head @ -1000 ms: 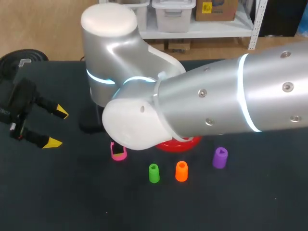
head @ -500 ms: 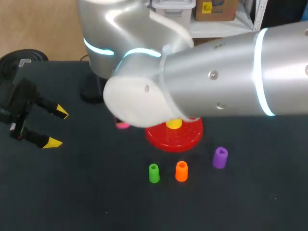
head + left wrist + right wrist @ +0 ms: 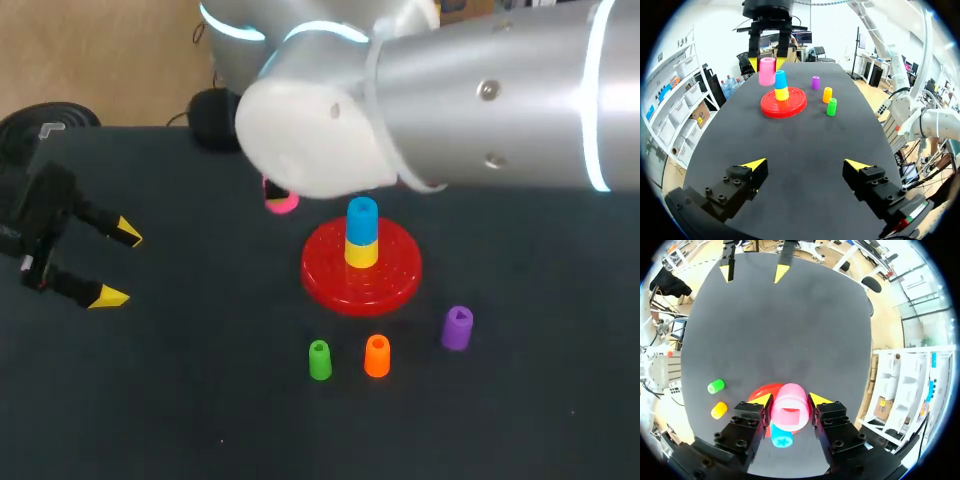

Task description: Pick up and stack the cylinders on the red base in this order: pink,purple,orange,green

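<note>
Gripping the pink cylinder (image 3: 790, 407) from both sides, the right gripper (image 3: 790, 400) hangs by the red base (image 3: 325, 275), its load just beside the blue-on-yellow stack (image 3: 362, 235) there. Placing is in hand, and I judge the load must next be centred over that stack and lowered. The left gripper (image 3: 805, 164) sits open, well apart from the base; the right arm (image 3: 450, 110) hides the grasp in the head view, while the right wrist view shows it plainly.

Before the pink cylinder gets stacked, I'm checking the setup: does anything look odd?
Yes: the round red base already carries a yellow cylinder with a blue cylinder on top, and neither is in the stacking order. Nothing else stands out.
</note>
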Controlling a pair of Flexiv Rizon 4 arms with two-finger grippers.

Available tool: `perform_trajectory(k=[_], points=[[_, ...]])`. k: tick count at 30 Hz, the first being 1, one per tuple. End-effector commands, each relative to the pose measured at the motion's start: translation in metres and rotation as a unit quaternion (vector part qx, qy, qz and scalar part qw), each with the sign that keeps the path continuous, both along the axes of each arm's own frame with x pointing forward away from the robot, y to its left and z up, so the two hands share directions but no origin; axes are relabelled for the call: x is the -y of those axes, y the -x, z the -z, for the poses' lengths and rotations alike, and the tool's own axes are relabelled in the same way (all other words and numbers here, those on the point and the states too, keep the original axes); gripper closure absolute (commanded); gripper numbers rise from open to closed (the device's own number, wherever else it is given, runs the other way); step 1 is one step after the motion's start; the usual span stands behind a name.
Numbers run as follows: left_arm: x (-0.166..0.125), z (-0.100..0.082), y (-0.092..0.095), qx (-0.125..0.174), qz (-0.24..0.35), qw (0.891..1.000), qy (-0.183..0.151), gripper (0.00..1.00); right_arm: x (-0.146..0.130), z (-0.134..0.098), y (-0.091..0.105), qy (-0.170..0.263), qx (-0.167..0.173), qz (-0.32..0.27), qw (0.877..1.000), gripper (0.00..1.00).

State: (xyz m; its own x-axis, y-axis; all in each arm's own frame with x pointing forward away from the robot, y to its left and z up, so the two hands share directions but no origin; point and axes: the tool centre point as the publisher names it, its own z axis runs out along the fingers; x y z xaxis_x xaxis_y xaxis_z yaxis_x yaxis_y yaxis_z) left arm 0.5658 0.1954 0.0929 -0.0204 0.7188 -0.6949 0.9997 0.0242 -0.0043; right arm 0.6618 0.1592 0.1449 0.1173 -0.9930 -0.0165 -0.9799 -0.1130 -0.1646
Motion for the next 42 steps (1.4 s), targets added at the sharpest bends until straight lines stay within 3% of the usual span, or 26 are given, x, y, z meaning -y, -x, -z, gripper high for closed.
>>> perform_trajectory(k=[1,12,23,31,42], points=[[-0.001,0.001,0.000,0.001,0.001,1.000,0.001,0.00,0.014,-0.009,-0.002,-0.005,0.003,0.011,1.000,1.00],[-0.001,0.001,0.000,0.001,0.001,1.000,0.001,0.00,0.056,-0.006,-0.015,-0.009,-0.015,0.068,0.998,1.00],[-0.001,0.001,0.000,0.001,0.001,1.000,0.001,0.00,0.085,0.001,-0.008,-0.006,-0.031,0.110,0.993,1.00],[-0.001,0.001,0.000,0.001,0.001,1.000,0.001,0.00,0.093,0.001,-0.001,-0.002,-0.036,0.128,0.991,1.00],[-0.001,0.001,0.000,0.001,0.001,1.000,0.001,0.00,0.104,0.006,0.001,-0.029,-0.056,0.134,0.989,1.00]])
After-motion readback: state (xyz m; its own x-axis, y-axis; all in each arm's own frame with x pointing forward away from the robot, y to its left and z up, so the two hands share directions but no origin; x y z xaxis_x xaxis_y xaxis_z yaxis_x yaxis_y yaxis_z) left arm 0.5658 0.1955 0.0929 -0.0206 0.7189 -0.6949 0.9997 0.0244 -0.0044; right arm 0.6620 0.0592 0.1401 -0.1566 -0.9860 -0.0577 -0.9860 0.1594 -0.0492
